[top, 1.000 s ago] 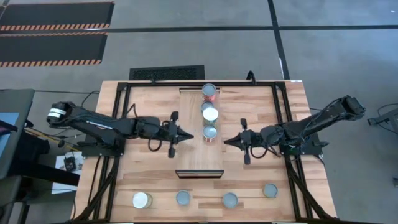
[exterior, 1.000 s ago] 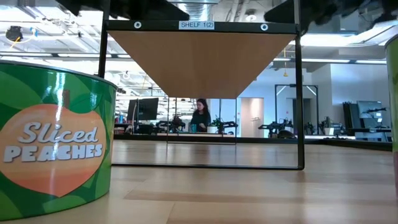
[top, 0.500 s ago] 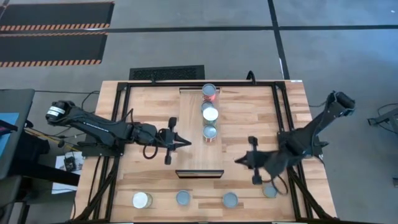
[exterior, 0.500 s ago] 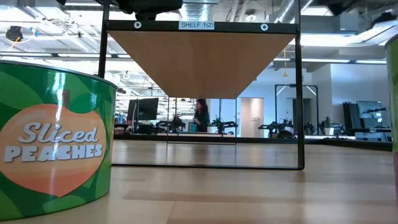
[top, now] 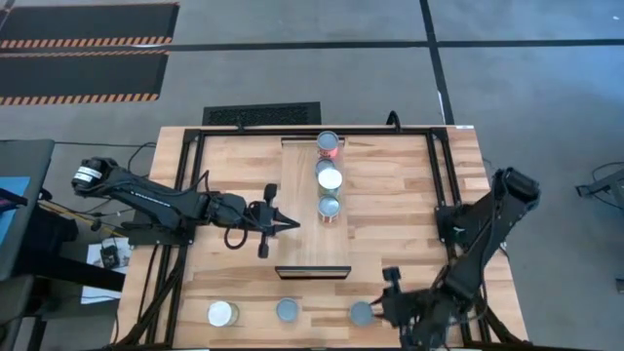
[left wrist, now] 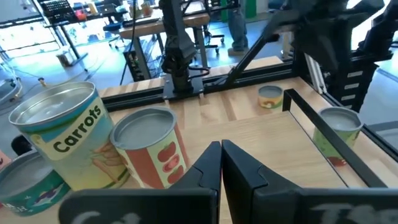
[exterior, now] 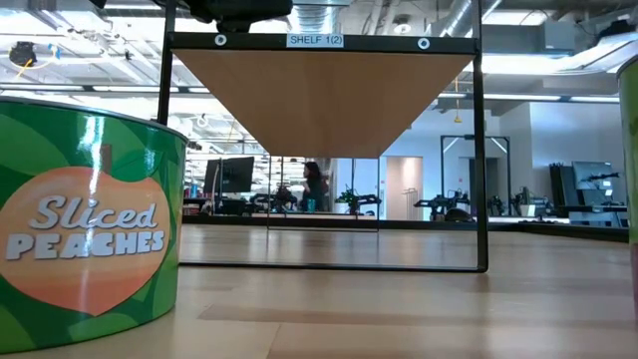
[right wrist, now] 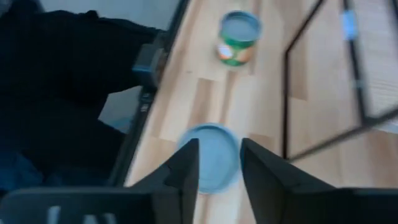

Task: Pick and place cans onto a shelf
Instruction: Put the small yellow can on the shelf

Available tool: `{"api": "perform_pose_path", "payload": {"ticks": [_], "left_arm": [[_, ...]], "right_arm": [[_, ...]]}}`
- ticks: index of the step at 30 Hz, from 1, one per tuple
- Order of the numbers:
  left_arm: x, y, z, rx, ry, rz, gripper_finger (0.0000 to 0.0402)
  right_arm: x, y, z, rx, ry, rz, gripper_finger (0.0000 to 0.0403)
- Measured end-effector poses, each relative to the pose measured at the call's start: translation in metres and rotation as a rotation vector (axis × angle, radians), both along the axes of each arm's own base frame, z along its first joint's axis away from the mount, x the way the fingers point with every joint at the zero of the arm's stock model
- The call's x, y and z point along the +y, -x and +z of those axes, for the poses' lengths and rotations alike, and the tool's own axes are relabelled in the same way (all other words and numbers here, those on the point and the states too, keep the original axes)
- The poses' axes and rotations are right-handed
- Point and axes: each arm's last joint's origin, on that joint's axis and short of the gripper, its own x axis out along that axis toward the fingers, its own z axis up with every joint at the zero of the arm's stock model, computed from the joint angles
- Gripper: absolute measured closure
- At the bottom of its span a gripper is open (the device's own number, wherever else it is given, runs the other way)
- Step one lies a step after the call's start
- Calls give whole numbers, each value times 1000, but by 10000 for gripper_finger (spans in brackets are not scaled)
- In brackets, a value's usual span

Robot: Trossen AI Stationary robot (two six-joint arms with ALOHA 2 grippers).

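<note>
Right gripper (top: 372, 310) now hangs over the near edge of the table, beyond the front end of the shelf (top: 302, 210), its fingers (right wrist: 185, 168) parted on either side of a blue-topped can (right wrist: 210, 155) without visibly touching it. A second ago this arm reached level with the shelf's middle with its jaws together; half a second ago it was partway down towards the front row. Farther along the same row, past that can, a green-labelled can (right wrist: 236, 37) stands apart.

Left gripper (top: 290, 222) sits just to the left of the shelf's middle, fingers pressed together and holding nothing; it has barely shifted over the second.

On the shelf four cans stand in a line toward its far end: a red-labelled one (top: 328, 143), a grey-topped one, a white-topped one (top: 330, 177), and a fourth (top: 330, 206) nearest the left gripper. The left wrist view shows one labelled "Carrots" (left wrist: 65, 134) beside a red-patterned can (left wrist: 151, 146).

In the low view a big green can (exterior: 88, 234) reads "Sliced PEACHES", and the frame overhead carries a tag, "SHELF 1(2)" (exterior: 316, 40).
</note>
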Motion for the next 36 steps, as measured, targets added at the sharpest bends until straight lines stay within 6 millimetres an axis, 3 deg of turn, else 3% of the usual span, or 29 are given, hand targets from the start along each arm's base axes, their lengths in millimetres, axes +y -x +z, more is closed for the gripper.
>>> {"api": "perform_pose_path", "payload": {"ticks": [4,8,11,15,22,28,36], "left_arm": [[-3,1,-1,5,10,-9,400],[-7,2,-2,18,28,-20,400],[-11,3,-2,23,25,-36,400],[-16,4,0,3,34,-51,400],[-17,4,0,2,48,-50,400],[-17,4,0,2,47,-50,400],[-17,4,0,-4,36,25,400]], "right_arm": [[15,-6,-4,72,-31,4,228],[17,-2,-7,272,-119,-102,207],[15,10,-10,407,-188,-232,203],[14,38,-15,507,-132,-383,205],[9,75,-46,618,-132,-627,205],[-3,74,-65,684,-142,-757,196],[-13,66,-91,677,-183,-696,213]]}}
